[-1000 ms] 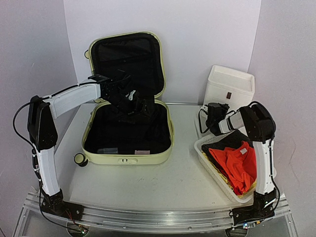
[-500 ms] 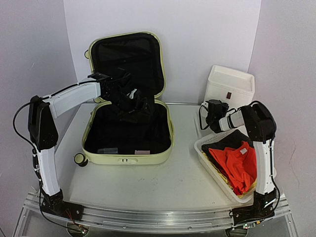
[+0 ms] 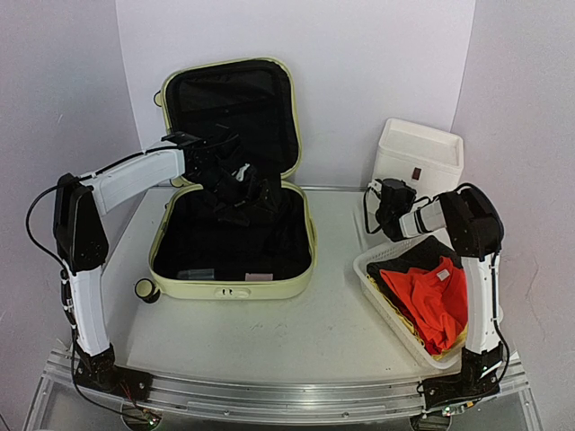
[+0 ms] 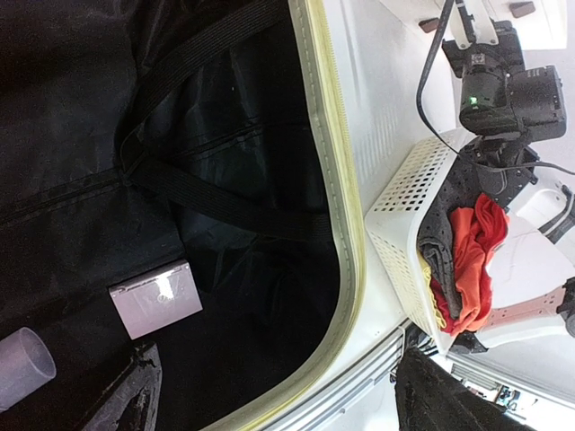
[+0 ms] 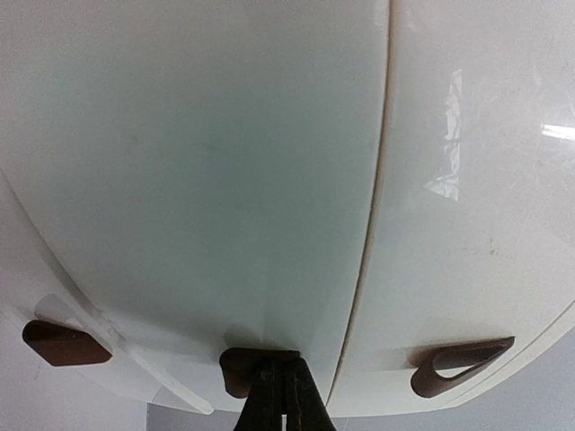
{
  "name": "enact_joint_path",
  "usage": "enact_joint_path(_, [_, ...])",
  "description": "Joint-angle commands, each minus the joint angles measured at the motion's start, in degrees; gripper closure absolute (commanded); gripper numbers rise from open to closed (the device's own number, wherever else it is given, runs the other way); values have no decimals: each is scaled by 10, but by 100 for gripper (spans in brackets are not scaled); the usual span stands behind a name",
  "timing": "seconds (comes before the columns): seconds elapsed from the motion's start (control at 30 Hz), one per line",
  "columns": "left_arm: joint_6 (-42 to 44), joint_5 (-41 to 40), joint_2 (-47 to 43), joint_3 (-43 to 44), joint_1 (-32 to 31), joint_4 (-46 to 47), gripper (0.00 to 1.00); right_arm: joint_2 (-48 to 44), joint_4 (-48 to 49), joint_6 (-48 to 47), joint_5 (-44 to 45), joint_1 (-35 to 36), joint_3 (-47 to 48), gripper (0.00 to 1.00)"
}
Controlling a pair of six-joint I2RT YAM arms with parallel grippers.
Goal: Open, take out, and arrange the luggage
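The luggage (image 3: 301,260) lies open on the table, its pale yellow-green lid (image 3: 294,117) propped upright and the lining black. My left gripper (image 3: 241,186) hovers over the far part of the lower shell, open, with nothing between its fingers (image 4: 135,395). Below it lie a small lilac box (image 4: 154,299) and a clear tube (image 4: 22,364) on the lining, beside crossed black straps (image 4: 216,202). My right gripper (image 5: 283,382) is shut, its tips pressed against a brown handle (image 5: 235,366) on the white drawer box (image 3: 418,157). Whether it pinches the handle I cannot tell.
A white mesh basket (image 3: 370,267) holding orange and dark clothes (image 3: 431,296) stands at the right, just in front of the drawer box. Two more brown handles (image 5: 460,366) show on the box front. A caster wheel (image 3: 145,289) sticks out at the luggage's near left corner.
My right gripper has closed from wide to fully shut and edged a little nearer the drawer box. The left arm has barely moved and stays open.
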Motion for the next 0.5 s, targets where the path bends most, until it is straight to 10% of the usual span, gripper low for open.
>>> enact_joint_path(0.0, [10, 9, 3, 33, 3, 0, 8, -43, 20, 1, 3, -8, -9, 100])
enact_joint_path(0.47, [22, 12, 0, 37, 4, -1, 8, -60, -316, 244, -16, 104, 164, 100])
